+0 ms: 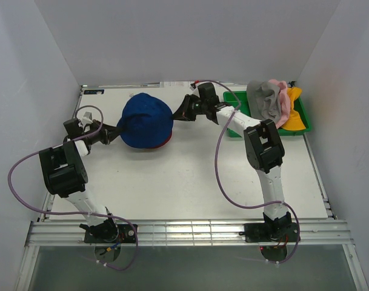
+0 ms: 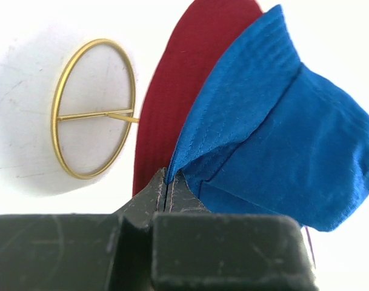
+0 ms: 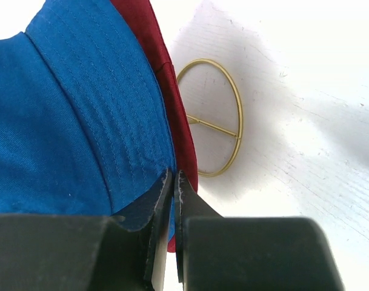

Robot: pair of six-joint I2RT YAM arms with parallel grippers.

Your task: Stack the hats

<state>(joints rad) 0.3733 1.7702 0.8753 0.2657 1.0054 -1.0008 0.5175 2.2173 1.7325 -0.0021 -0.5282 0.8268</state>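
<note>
The blue hat (image 1: 145, 120) is sitting over the red hat (image 2: 184, 91) at the far middle of the table (image 1: 202, 182), between the two grippers. The left gripper (image 2: 166, 185) is pinching the blue brim at the hat's left edge, fingers pressed together on the fabric. The right gripper (image 3: 174, 182) is pinching the brim on the opposite side. The grey hat (image 1: 264, 100), pink hat (image 1: 284, 104) and yellow hat (image 1: 297, 116) are lying heaped on the tray (image 1: 232, 126). The ring-shaped foot of the stand under the hats shows just past the red brim.
</note>
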